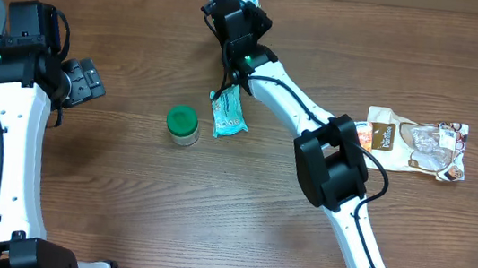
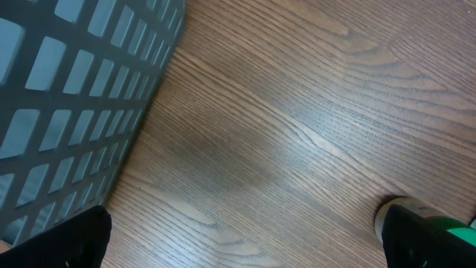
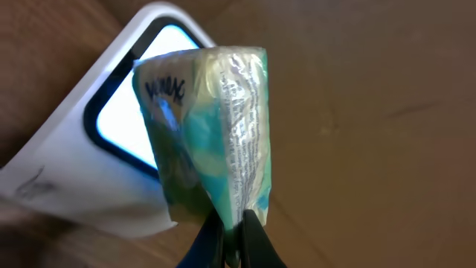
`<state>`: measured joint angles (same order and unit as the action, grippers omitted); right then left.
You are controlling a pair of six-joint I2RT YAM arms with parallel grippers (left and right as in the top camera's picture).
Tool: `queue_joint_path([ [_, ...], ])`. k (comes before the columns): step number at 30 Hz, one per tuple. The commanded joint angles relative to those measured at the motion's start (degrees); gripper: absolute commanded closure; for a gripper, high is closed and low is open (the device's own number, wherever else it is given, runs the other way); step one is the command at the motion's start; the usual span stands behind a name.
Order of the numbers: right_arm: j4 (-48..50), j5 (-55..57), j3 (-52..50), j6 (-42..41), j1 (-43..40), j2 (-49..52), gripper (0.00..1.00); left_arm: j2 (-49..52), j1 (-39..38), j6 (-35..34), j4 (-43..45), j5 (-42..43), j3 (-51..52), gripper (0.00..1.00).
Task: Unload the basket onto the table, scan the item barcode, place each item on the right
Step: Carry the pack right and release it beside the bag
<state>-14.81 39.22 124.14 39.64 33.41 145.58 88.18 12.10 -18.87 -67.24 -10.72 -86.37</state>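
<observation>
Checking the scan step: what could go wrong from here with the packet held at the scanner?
The right gripper pinches only the bottom edge of the tissue packet, so it may slip or swing. No barcode shows in the wrist view, so the scanner might not read it.

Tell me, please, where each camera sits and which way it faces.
Overhead: above the table, looking straight down; both arms show.
Left wrist: low over the table, basket at left; open left gripper at bottom.
Right wrist: behind the right gripper, shut on the tissue packet, facing the scanner.
Shared: overhead and right wrist both show the scanner.
</observation>
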Motion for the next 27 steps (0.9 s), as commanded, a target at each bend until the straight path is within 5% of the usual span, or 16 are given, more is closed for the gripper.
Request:
queue_joint_path([
  [1, -4.02, -3.61, 0.33, -8.87, 0.24, -9.35, 0.96, -0.09, -0.13, 1.09, 0.17, 0.26, 0.04, 0.01],
  [5, -13.6, -10.56, 0.35, -18.03, 0.31, -17.03, 0.96, -0.09, -0.13, 1.09, 0.17, 0.24, 0.04, 0.01],
  [12, -45.27, -35.87, 0.35, -43.6, -0.85, -33.35, 0.96, -0.09, -0.13, 1.09, 0.17, 0.24, 0.04, 0.0],
  [19, -70.9, -46.4, -0.31, -52.43, -10.27, -36.15, 0.96, -0.11, -0.13, 1.09, 0.17, 0.24, 0.04, 0.0],
  [27, -70.29, -46.38, -20.44, -53.4, -25.22, -35.82, 0.96, -0.09, -0.13, 1.09, 0.17, 0.24, 0.04, 0.01],
])
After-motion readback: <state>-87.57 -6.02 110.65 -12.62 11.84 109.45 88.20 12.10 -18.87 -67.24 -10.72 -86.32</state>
